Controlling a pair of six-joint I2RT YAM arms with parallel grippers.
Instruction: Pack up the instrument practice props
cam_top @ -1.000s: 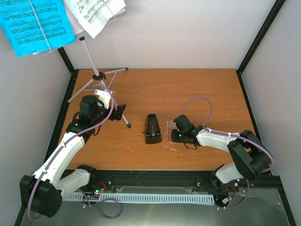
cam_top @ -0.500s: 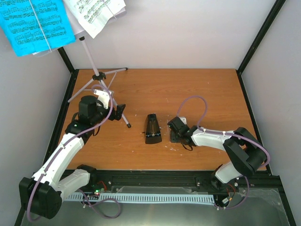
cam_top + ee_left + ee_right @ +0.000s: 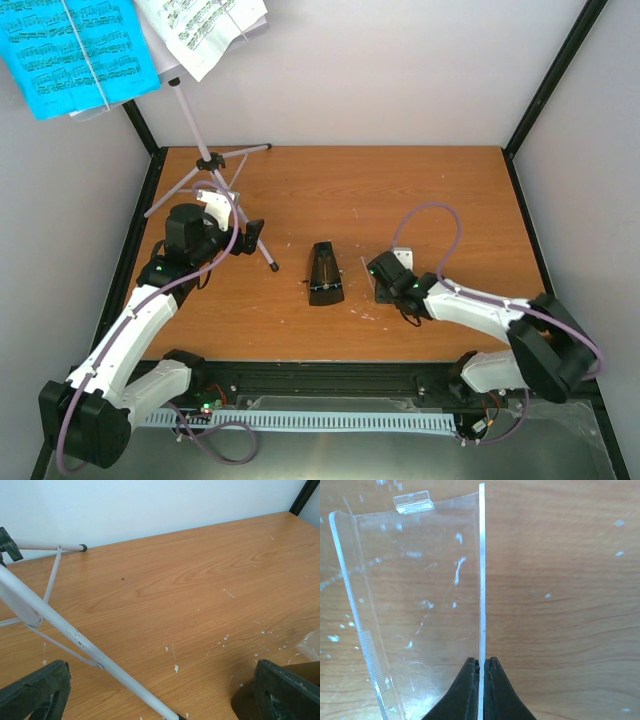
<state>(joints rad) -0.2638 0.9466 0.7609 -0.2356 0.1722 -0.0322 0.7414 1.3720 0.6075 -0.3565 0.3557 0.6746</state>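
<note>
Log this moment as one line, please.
right gripper: shut on clear cover edge | left gripper: open, above music stand leg | metronome: on table, cover off

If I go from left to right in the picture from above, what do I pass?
First the blue music sheet → white music sheet → metronome → right gripper pinching the clear cover.

The metronome sits mid-counter, the cover just to its right, the music stand at the far left corner.
</note>
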